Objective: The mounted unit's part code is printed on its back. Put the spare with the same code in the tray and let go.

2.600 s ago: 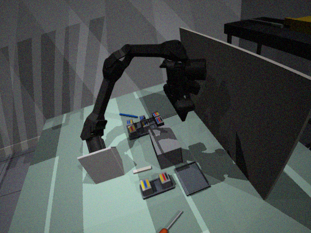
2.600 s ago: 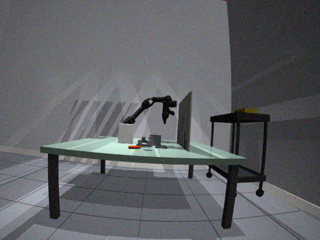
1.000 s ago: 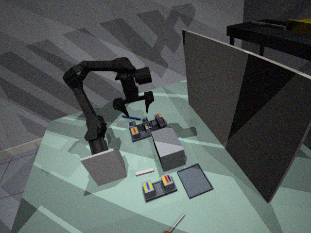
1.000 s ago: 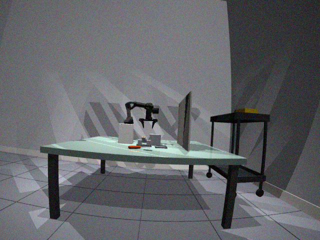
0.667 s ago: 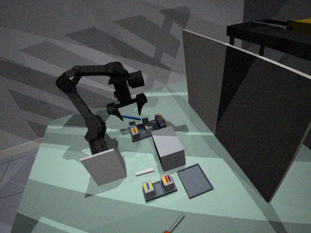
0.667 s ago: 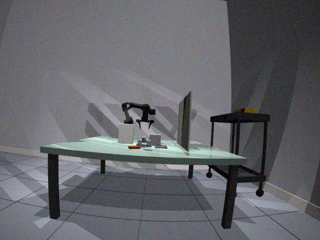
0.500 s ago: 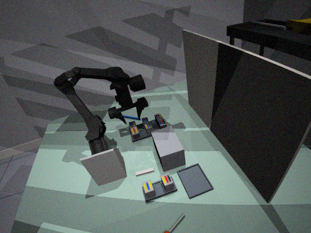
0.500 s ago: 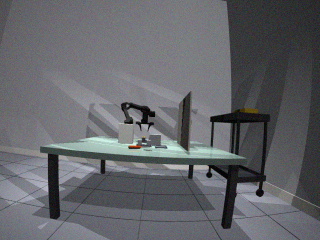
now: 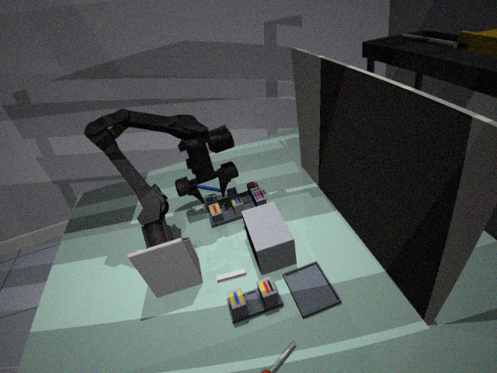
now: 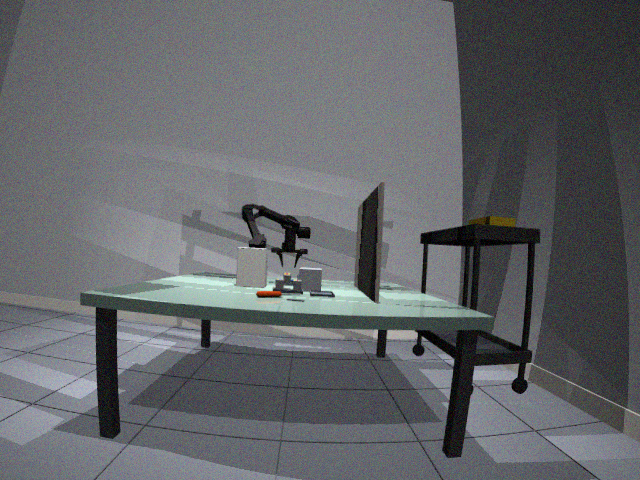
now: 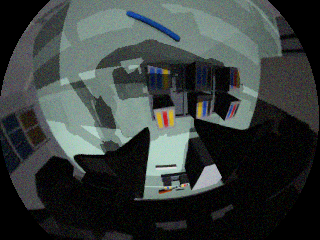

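My gripper [image 9: 213, 199] [image 10: 289, 265] [image 11: 171, 126] is partly open and empty, above the front left of the far rack [image 9: 227, 215] [image 11: 180, 102]. A yellow-red-yellow striped spare [image 9: 215, 210] [image 11: 165, 118] stands there just beyond the fingertips in the wrist view. A yellow-blue spare [image 9: 237, 202] [image 11: 202, 108] and a blue-red spare [image 9: 258, 195] [image 11: 231, 110] share its row; more spares stand behind. A grey box [image 9: 269, 228] [image 10: 310, 279] stands beside the rack; its back is hidden, and no code is readable. The tray [image 9: 312, 289] [image 10: 322, 293] is empty.
A near rack [image 9: 253, 301] holds two striped units. A tall board [image 9: 385, 169] [image 10: 368, 242] stands at the right, a pale block [image 9: 166, 266] [image 10: 251, 267] by the arm base. A blue rod [image 11: 152, 26] lies behind the far rack, a white strip [image 9: 231, 275] behind the near one.
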